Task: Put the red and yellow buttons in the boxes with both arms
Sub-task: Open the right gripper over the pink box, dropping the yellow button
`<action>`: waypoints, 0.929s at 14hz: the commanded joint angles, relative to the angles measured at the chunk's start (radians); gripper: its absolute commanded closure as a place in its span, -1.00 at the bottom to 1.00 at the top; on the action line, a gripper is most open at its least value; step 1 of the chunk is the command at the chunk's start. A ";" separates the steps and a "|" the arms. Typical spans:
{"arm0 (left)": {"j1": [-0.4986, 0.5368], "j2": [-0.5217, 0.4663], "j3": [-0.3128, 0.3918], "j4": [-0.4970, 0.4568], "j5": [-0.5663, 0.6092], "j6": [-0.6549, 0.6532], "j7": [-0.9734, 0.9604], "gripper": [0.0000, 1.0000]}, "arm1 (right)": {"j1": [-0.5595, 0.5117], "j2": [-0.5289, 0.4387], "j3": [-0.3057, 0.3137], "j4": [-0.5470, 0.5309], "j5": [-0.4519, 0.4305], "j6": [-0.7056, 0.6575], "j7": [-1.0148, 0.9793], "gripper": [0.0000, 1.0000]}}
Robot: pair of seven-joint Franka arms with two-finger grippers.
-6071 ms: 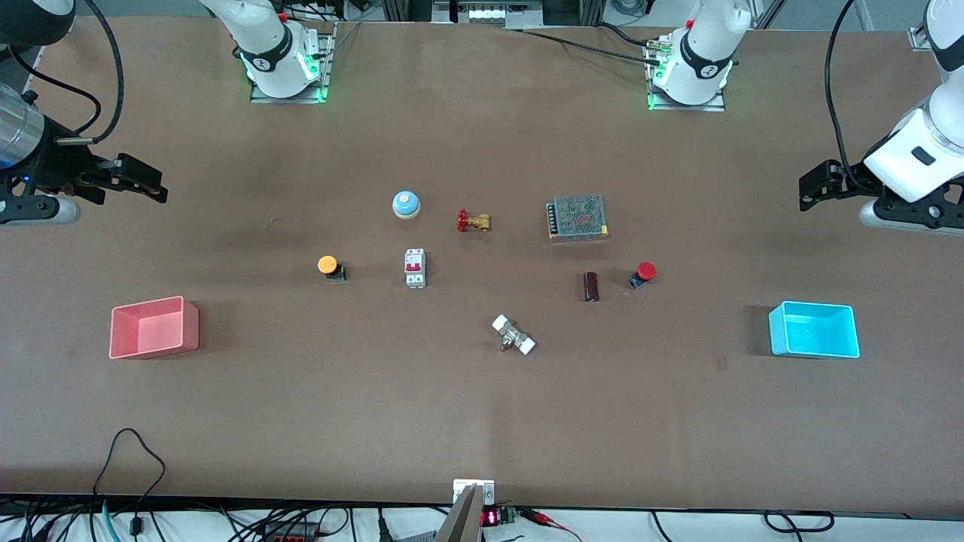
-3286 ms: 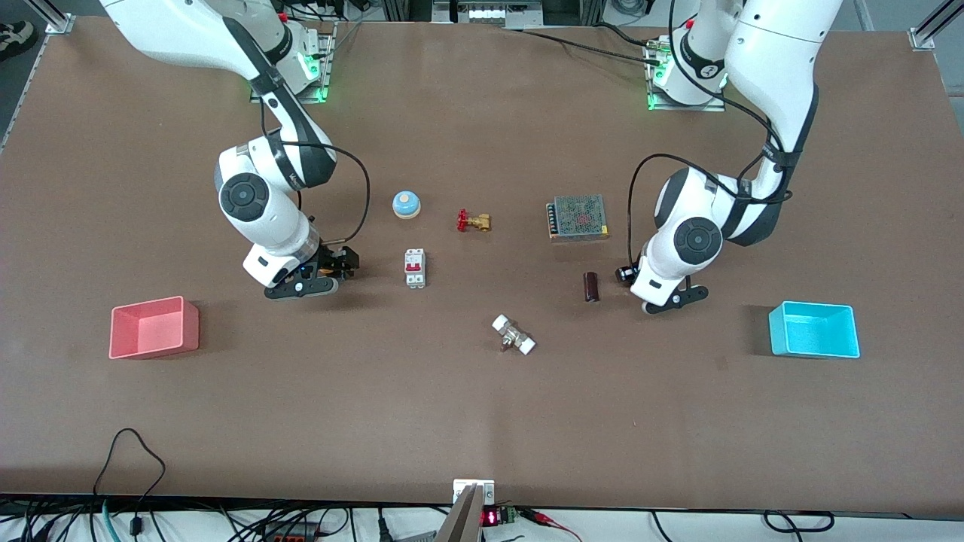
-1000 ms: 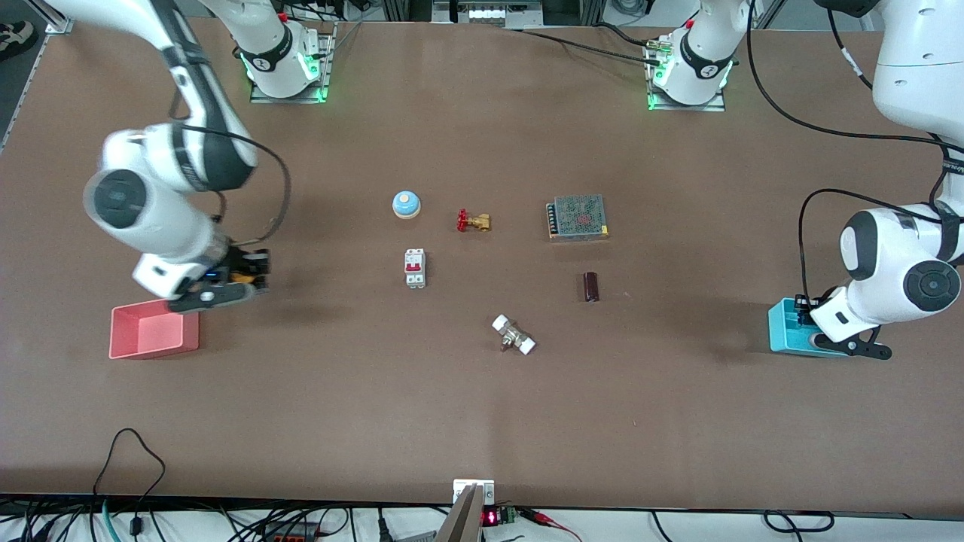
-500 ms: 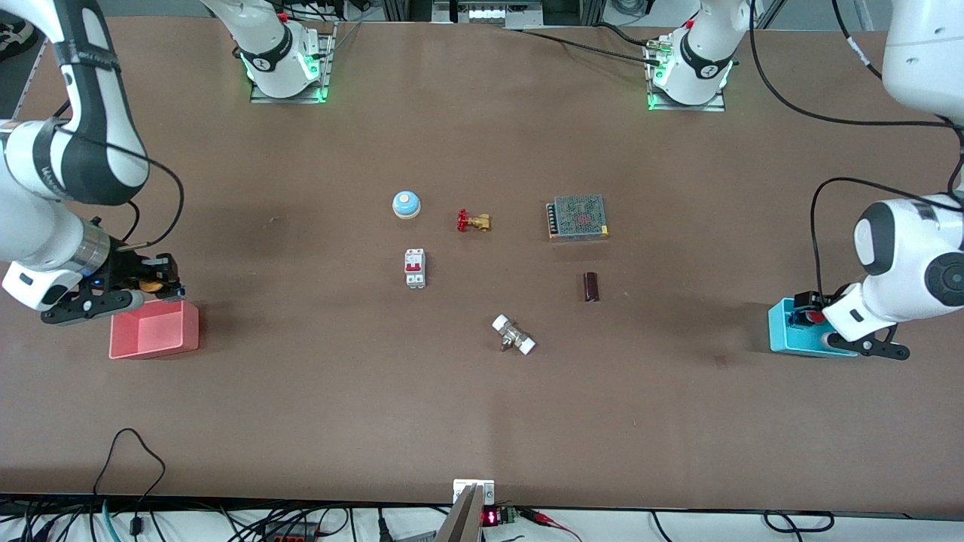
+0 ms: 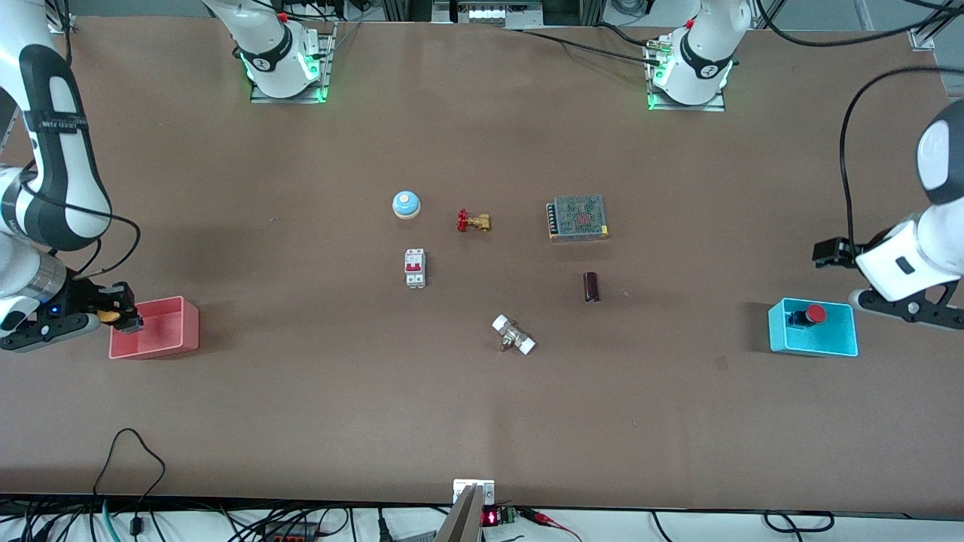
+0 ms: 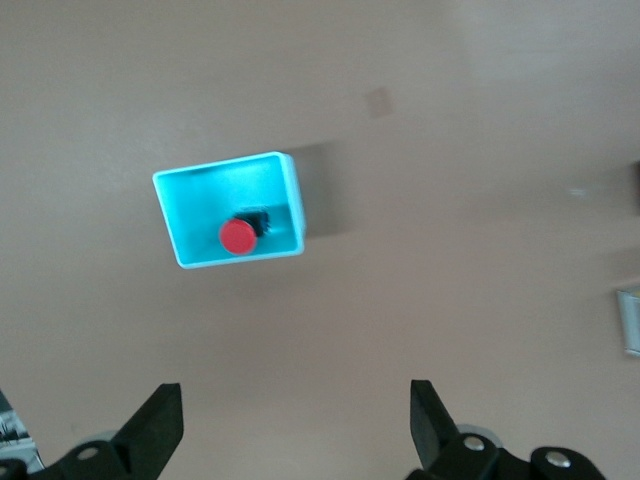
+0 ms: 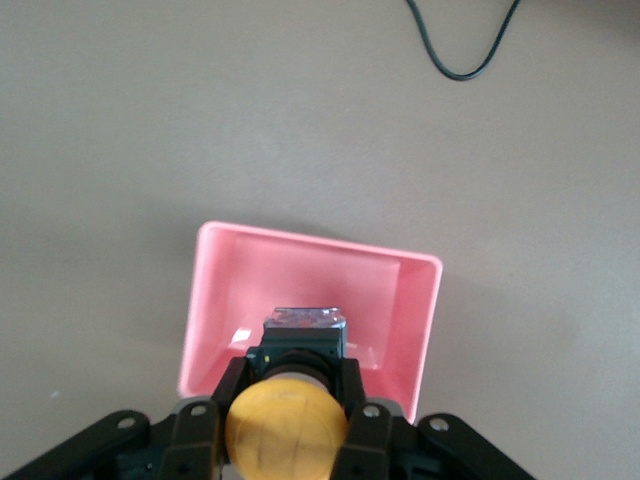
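Note:
The red button (image 5: 812, 314) lies in the cyan box (image 5: 842, 348) at the left arm's end of the table; both show in the left wrist view, button (image 6: 238, 237) in box (image 6: 291, 200). My left gripper (image 5: 828, 252) is open and empty, up above the table beside the cyan box. My right gripper (image 5: 124, 312) is shut on the yellow button (image 5: 110, 315) and holds it over the edge of the pink box (image 5: 169, 342). In the right wrist view the yellow button (image 7: 287, 432) sits between the fingers over the pink box (image 7: 412, 310).
In the table's middle lie a blue dome bell (image 5: 406, 204), a brass valve with red handle (image 5: 473, 221), a white breaker (image 5: 415, 268), a mesh-topped power supply (image 5: 578, 217), a dark cylinder (image 5: 591, 287) and a white-capped fitting (image 5: 514, 335).
My left gripper let go of the red button into the cyan box and rose away. My right gripper carried the yellow button from the table's middle to over the pink box.

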State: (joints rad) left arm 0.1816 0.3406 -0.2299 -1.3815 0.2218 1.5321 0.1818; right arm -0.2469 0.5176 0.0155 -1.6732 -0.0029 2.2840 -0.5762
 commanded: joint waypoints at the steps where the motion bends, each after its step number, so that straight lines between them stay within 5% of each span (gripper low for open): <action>1: -0.002 0.032 -0.081 0.134 0.008 -0.165 -0.057 -1.00 | -0.015 0.061 0.009 0.036 0.029 0.037 -0.028 0.38; 3: -0.013 0.028 -0.097 0.147 -0.002 -0.178 -0.056 -1.00 | -0.015 0.076 0.009 0.036 0.034 0.060 -0.027 0.38; 5: -0.065 -0.050 -0.054 0.089 -0.061 -0.040 -0.100 -1.00 | -0.015 0.085 0.009 0.035 0.060 0.063 -0.027 0.38; 9: -0.198 -0.349 0.213 -0.348 -0.281 0.270 -0.162 -1.00 | -0.014 0.114 0.009 0.032 0.061 0.090 -0.028 0.37; 13: -0.200 -0.345 0.219 -0.357 -0.256 0.253 -0.148 -1.00 | -0.015 0.134 0.009 0.032 0.061 0.101 -0.028 0.34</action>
State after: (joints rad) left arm 0.0023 0.0103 -0.0214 -1.7061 -0.0351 1.7607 0.0286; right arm -0.2542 0.6359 0.0170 -1.6598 0.0363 2.3789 -0.5790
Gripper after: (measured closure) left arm 0.000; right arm 0.595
